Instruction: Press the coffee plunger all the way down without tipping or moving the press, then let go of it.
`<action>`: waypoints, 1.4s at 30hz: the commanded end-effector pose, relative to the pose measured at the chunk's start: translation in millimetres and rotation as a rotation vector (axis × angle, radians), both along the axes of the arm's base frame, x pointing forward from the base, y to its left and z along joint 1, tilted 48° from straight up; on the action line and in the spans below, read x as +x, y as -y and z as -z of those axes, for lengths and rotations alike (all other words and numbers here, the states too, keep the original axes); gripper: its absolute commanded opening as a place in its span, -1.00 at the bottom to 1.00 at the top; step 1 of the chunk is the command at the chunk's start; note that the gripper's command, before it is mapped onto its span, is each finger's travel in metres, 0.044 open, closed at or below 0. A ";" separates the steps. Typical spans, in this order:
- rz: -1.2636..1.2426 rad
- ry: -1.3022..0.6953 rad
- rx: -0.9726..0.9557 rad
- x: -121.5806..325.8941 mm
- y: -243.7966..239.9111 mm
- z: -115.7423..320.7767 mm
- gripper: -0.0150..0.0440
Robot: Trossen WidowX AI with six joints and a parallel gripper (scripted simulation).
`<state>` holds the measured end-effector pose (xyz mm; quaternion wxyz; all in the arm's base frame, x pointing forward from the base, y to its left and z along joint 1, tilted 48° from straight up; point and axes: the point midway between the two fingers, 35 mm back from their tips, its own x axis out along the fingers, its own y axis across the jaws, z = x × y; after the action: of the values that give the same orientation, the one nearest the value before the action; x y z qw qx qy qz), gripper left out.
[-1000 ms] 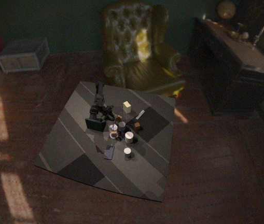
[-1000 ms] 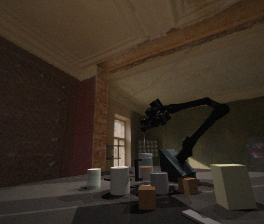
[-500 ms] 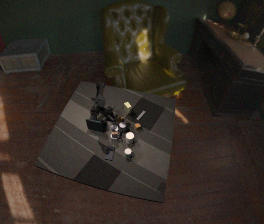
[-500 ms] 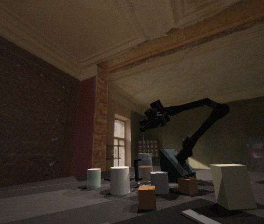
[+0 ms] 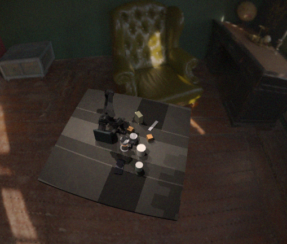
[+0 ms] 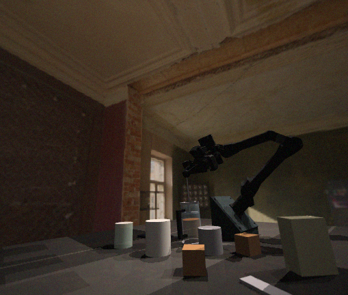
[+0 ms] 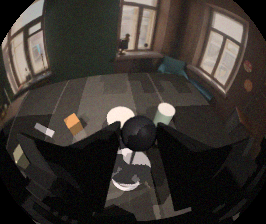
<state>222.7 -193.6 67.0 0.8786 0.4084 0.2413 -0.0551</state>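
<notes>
The coffee press (image 5: 124, 144) (image 6: 191, 227) (image 7: 129, 182) stands upright on the table, a clear glass with an orange-brown band low in it and a black handle (image 6: 180, 223). Its thin plunger rod (image 6: 187, 189) stands far up out of the glass, so the plunger is raised. My gripper (image 6: 186, 171) (image 7: 138, 125) is shut on the round black plunger knob, high above the press. In the wrist view the knob (image 7: 138, 135) sits between the two fingertips. The fingers hide part of the press there.
A grey cylinder (image 5: 133, 138) (image 6: 210, 240) stands close beside the press. A white cylinder (image 5: 141, 150) (image 6: 158, 238), pale green cylinder (image 5: 139, 167) (image 6: 124, 235), two orange blocks (image 5: 150, 137) (image 6: 247, 244), a pale box (image 5: 138, 117) (image 6: 306, 246) and a white strip (image 5: 153, 125) are also there.
</notes>
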 end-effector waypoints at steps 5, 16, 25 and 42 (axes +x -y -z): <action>-0.016 -0.038 0.039 0.8 -22.0 23.6 -0.05; -0.015 -0.038 0.039 4.3 -34.0 37.1 -0.05; -0.014 -0.035 0.040 7.5 -43.9 47.3 -0.05; -0.012 -0.028 0.042 21.7 -52.1 59.8 -0.05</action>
<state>246.4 -159.9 21.1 0.8839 0.4005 0.2339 -0.0608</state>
